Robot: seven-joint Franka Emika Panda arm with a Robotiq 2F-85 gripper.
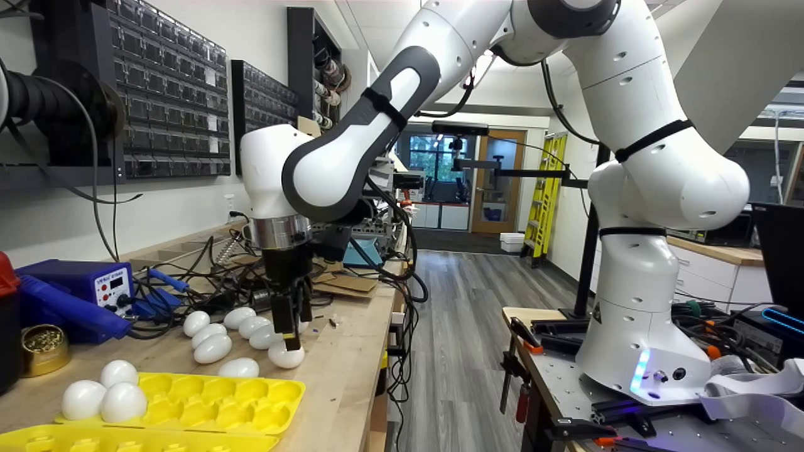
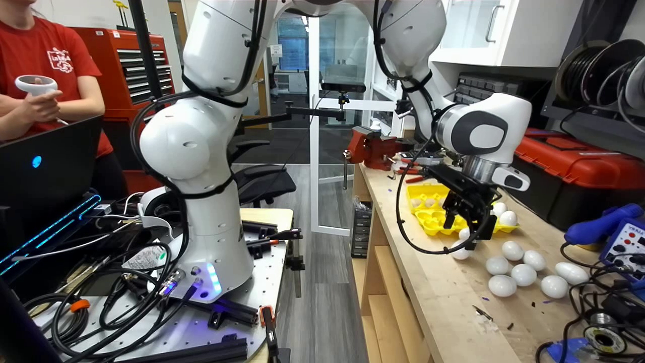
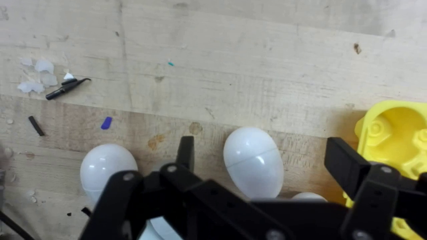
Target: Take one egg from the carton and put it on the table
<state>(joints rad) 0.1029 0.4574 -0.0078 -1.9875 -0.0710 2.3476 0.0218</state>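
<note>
- Black two-fingered gripper: jaws spread wide either side of a glossy white oval egg.
- This egg lies on a light wooden workbench.
- Near it, a bright yellow, round-cupped carton, three white eggs at one end.

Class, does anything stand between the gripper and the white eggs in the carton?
Yes: a loose egg beside the carton appears, in an exterior view, between the gripper and the eggs inside. Lifting first should clear it.
</note>
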